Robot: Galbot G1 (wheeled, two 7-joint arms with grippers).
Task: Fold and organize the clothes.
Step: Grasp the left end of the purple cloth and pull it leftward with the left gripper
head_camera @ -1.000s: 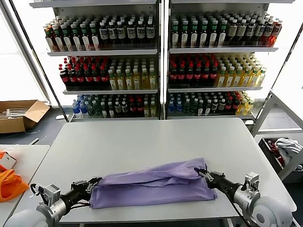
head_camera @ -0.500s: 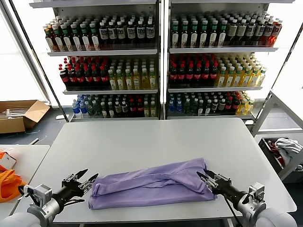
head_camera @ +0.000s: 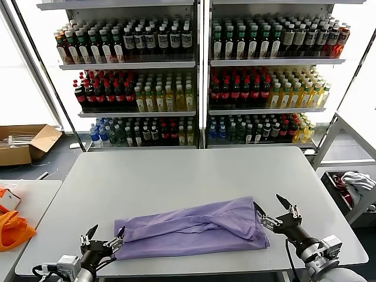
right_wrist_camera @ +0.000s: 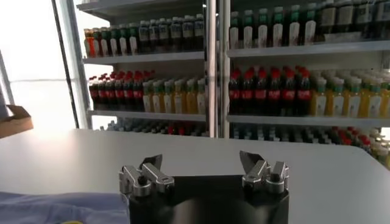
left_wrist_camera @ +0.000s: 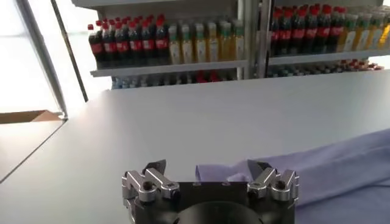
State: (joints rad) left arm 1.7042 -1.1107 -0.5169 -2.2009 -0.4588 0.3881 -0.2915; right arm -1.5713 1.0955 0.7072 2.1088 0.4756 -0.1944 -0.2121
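Note:
A lavender T-shirt (head_camera: pixel 191 228) lies folded into a long band across the front of the grey table (head_camera: pixel 176 176). My left gripper (head_camera: pixel 104 236) is open and empty at the table's front edge, just off the shirt's left end. My right gripper (head_camera: pixel 271 205) is open and empty, lifted just right of the shirt's right end. In the left wrist view the open gripper (left_wrist_camera: pixel 209 167) faces the shirt's end (left_wrist_camera: pixel 317 170). In the right wrist view the open gripper (right_wrist_camera: pixel 199 160) points over bare table, with a bit of the shirt (right_wrist_camera: pixel 55 207) at the edge.
Shelves of bottles (head_camera: pixel 200 70) stand behind the table. An orange fabric (head_camera: pixel 12 229) lies on a side table at left, a cardboard box (head_camera: pixel 23 144) on the floor beyond. A bin with white-grey cloth (head_camera: pixel 352 182) stands at right.
Both grippers let go of the shirt's ends and opened. The left drew back to the front edge, the right moved off to the right. The shirt settled flat.

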